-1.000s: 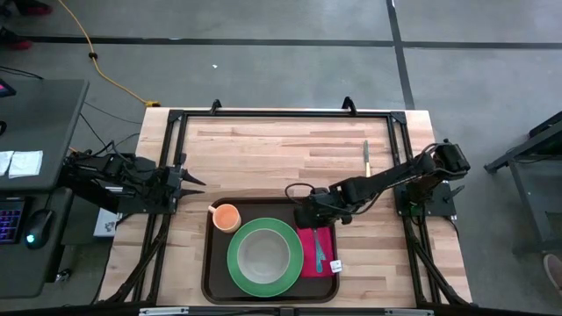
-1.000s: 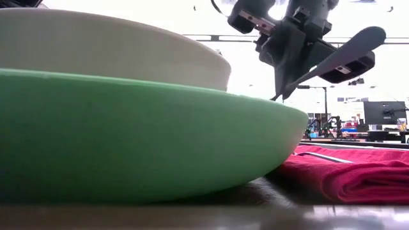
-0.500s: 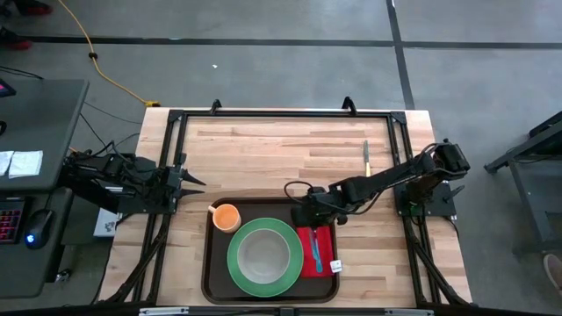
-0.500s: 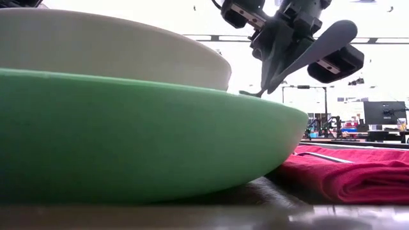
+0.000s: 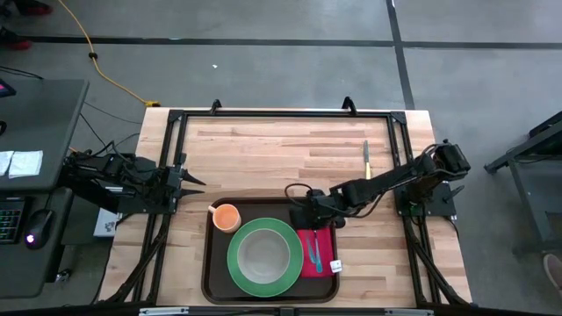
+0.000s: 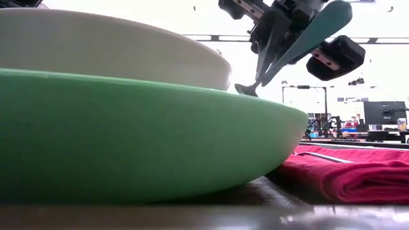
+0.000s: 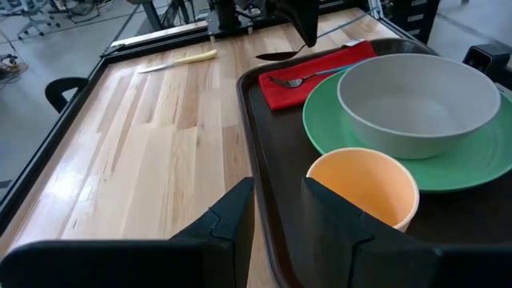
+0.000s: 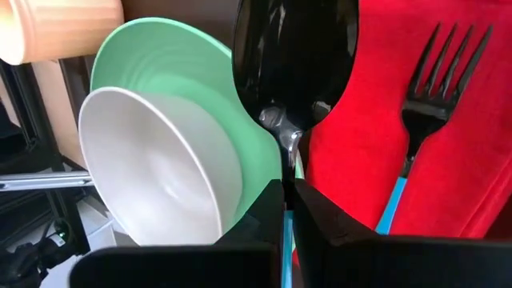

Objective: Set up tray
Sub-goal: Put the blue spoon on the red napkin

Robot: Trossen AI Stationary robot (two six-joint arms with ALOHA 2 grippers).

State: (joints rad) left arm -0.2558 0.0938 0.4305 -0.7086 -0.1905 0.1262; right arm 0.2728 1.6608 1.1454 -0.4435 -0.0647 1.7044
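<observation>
The large dark brown rectangular plastic tray (image 5: pixel 211 272) with rounded corners is lying at the near edge of the pale wooden desk (image 5: pixel 263 149), inside the black metal frame (image 5: pixel 171 118). On it, a round green plate (image 5: pixel 281 274) is carrying a shallow white bowl (image 5: pixel 261 254); a small orange cup (image 5: pixel 226 216) is sitting in the tray's far left corner, and a folded red cloth napkin (image 5: pixel 327 240) is lying just beside the plate on the right, with a blue-handled metal fork (image 8: pixel 436 88) resting on it.

The right tool (image 5: pixel 309 209) is hanging over the far end of the napkin, its fingers clamped together on the handle of a spoon (image 8: pixel 294 56) with a teal handle, whose bowl is pointing down over the seam between plate and napkin, clear of both in the low view.

The left tool (image 5: pixel 186 178) is waiting at the desk's left edge, its fingers (image 7: pixel 232 220) standing a little apart and gripping nothing.

A yellow-handled knife (image 5: pixel 366 156) is lying on the bare desk, well apart from the tray.
</observation>
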